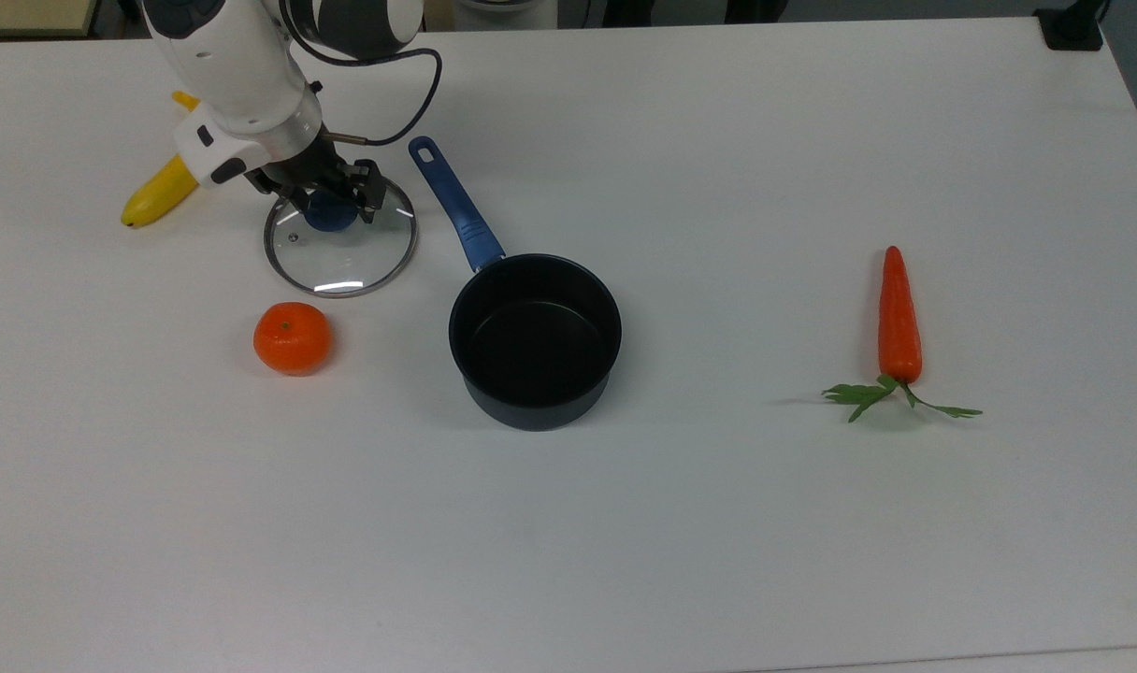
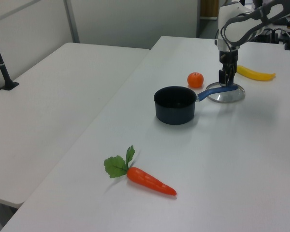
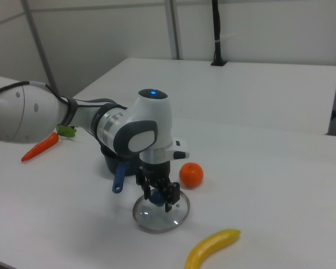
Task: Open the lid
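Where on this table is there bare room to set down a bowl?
Between the saucepan and the carrot, and along the top view's whole bottom edge. It is crowded around the lid, between banana, orange and gripper.

Dark saucepan with blue handle, tangerine, banana, carrot, white table

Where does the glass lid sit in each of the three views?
Top view: lid lies upper left, between banana and saucepan handle.
Left view: lid sits upper right, behind the saucepan's handle tip.
Right view: lid lies bottom centre, under the gripper.
Shared landmark: the orange beside the lid.
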Motion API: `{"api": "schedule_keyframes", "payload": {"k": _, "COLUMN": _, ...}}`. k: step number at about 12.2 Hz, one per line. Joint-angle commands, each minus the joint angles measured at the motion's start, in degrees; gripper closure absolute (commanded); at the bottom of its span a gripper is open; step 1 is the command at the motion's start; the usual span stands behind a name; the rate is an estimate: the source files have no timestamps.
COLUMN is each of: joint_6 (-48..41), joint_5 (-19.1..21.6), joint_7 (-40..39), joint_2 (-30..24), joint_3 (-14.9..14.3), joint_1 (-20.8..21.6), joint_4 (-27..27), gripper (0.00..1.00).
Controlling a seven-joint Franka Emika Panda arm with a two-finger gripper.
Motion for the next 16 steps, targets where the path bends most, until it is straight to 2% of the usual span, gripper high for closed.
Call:
{"api": "schedule_keyframes", "payload": {"k": 1, "joint_6": -5.3, "joint_5": -1.1, "joint_7": 1.1, "joint_2": -3.3, "joint_3": -0.7, "joint_1": 0.7, "joint_4": 2.2, "gripper": 0.0}}
{"api": "schedule_keyframes", "payload": {"k": 4, "joint_6": -15.8, "joint_5": -2.3, "joint_7": 6.5, "joint_2": -3.4, "joint_3": -0.6, "joint_1": 0.7, "joint_4": 13.0, "gripper": 0.0}}
{"api": "schedule_keyframes", "payload": {"k": 6, "joint_6": -22.5, "joint_5": -4.2, "joint_7": 11.4, "joint_2": -5.4, "joint_3": 1.8, "joint_1": 0.7, "joint_4": 17.5, "gripper": 0.0}}
{"api": "schedule_keyframes", "payload": {"k": 8, "joint_6": -23.8, "joint_5": -9.2, "joint_7": 16.3, "joint_2": -8.4, "joint_3": 7.9, "joint_1": 0.8, "joint_4": 17.8, "gripper": 0.0}}
{"api": "schedule_keyframes", "payload": {"k": 9, "joint_6": -27.2, "joint_5": -9.3, "joint_7": 16.4, "joint_2": -9.7, "joint_3": 9.2, "joint_1": 1.1, "joint_4": 17.8, "gripper": 0.0}}
{"api": "schedule_keyframes", "payload": {"k": 11, "joint_6": -31.7, "joint_5": -9.3, "joint_7": 16.5, "joint_2": -12.3, "joint_3": 9.2, "joint_1": 5.0, "joint_4": 17.8, "gripper": 0.0}}
{"api": "schedule_keyframes", "payload": {"k": 16, "joint_6": -32.1, "joint_5": -9.3, "joint_7": 15.4, "joint_2": -12.8, "joint_3": 8.5, "joint_1": 5.8, "joint_4": 17.8, "gripper": 0.0}}
